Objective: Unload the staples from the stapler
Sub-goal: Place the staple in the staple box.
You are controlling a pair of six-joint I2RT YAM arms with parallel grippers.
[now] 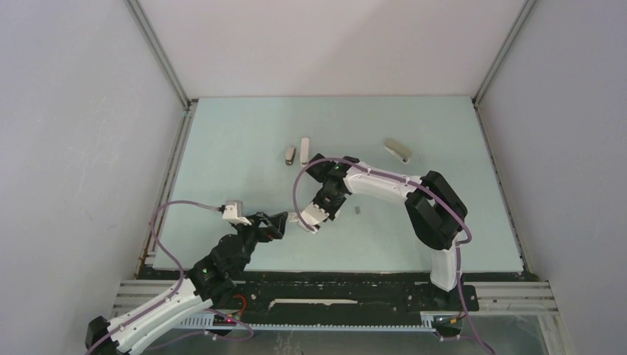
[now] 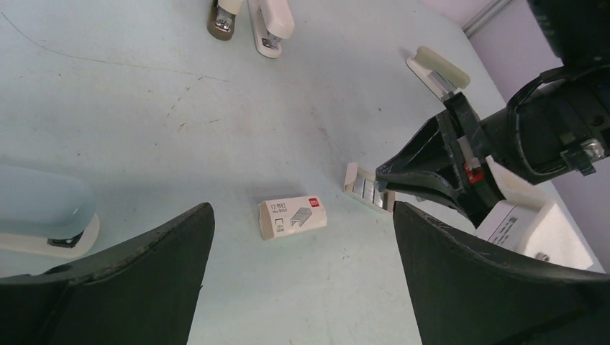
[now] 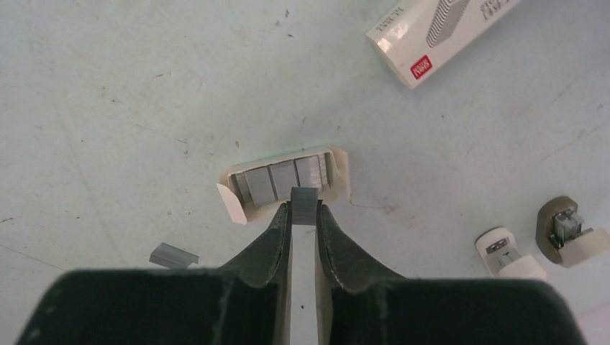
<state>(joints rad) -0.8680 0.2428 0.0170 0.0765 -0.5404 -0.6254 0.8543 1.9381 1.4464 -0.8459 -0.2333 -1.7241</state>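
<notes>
Right wrist view puts it plainly: my right jaws are closed on a short strip of staples (image 3: 306, 201), held at the near edge of the little cardboard tray (image 3: 339, 171), where three more strips lie side by side. I judge this the put-away step. The staples are out of the stapler (image 1: 397, 150), which lies on the table (image 1: 244, 133), close beside my left jaws. Next I should ease down until the strip sits in the tray, then part the jaws gently so it does not tip out. Another loose strip (image 3: 173, 255) lies on the table beside the tray — likely the next pick. My left jaws hang wide open, holding nothing, near the staple box (image 2: 291, 217).
</notes>
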